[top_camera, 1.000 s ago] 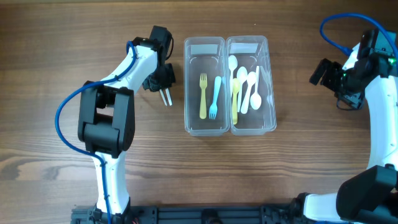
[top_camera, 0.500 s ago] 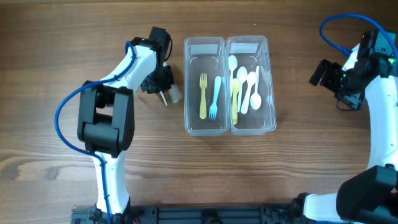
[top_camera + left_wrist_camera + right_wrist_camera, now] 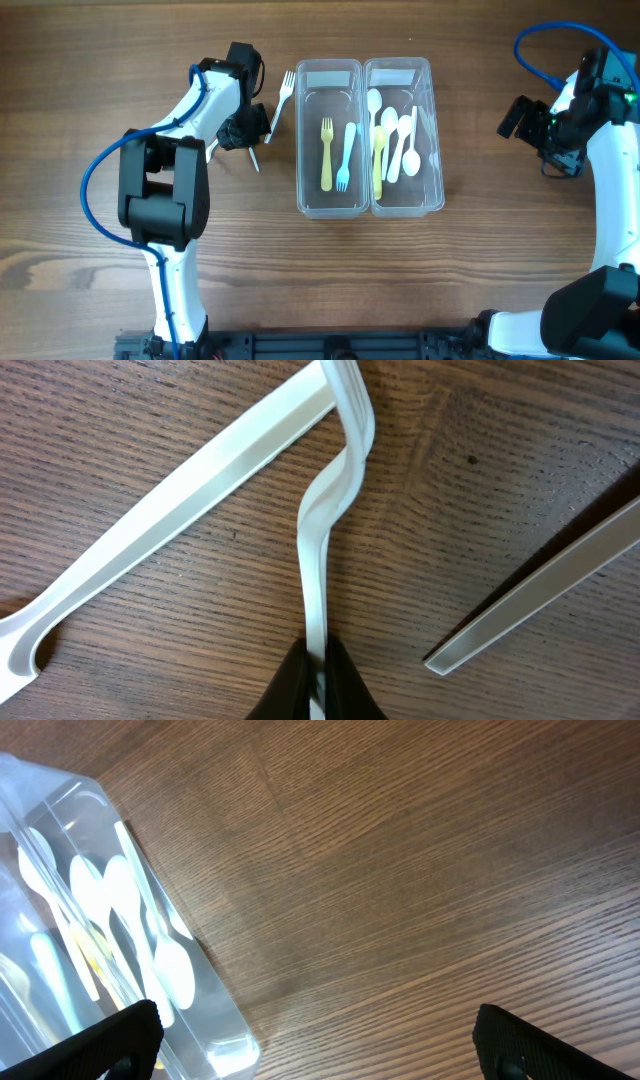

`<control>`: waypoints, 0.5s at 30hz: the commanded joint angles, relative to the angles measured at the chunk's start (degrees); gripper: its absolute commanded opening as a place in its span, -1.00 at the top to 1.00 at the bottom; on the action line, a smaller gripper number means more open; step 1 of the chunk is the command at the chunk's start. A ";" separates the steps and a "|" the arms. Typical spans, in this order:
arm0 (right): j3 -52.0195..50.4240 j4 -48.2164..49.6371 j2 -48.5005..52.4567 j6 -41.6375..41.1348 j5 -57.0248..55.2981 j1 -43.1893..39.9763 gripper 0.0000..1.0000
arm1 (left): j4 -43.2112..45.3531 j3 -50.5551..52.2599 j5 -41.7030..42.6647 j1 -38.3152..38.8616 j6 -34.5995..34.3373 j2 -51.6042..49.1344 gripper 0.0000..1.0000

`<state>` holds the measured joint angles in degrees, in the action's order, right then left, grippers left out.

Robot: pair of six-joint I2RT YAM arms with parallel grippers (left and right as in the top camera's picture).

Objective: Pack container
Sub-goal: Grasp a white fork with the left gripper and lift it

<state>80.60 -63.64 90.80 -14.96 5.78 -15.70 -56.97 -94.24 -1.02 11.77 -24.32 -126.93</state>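
Wooden counter (image 3: 100,60), container (image 3: 300,140) at centre. Left fingers (image 3: 290,695) clench a white fork (image 3: 278,100) lying lengthwise just left of it; right fingers (image 3: 100,1040) gape, well apart.

Overhead, the handle end of the white fork (image 3: 281,93) is in sight beside the left end effector (image 3: 250,140). In the left wrist view this end effector is cut off at 6 o'clock. Whether the thin white strip (image 3: 318,560) in its tips and the broad white band (image 3: 180,490) beside it are one piece, I cannot tell; the band leaves the picture at 8 o'clock. The right end effector (image 3: 320,1045) shows only two tips in its wrist view, at 7 and 5 o'clock; the container (image 3: 215,1020) there is cut at 9 o'clock.
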 commanded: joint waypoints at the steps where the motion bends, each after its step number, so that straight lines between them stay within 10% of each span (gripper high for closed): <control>1: -0.48 -0.11 0.39 0.02 0.61 -0.07 -0.99 | -1.27 0.26 -0.94 -0.59 3.04 -1.40 0.92; 15: -0.48 -0.07 0.39 -0.04 0.63 -0.07 -1.00 | -2.67 -8.20 4.17 12.52 8.90 26.95 0.92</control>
<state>80.60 -63.66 90.80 -14.96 5.78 -15.70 -60.51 -102.63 1.54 18.70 -16.73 -100.68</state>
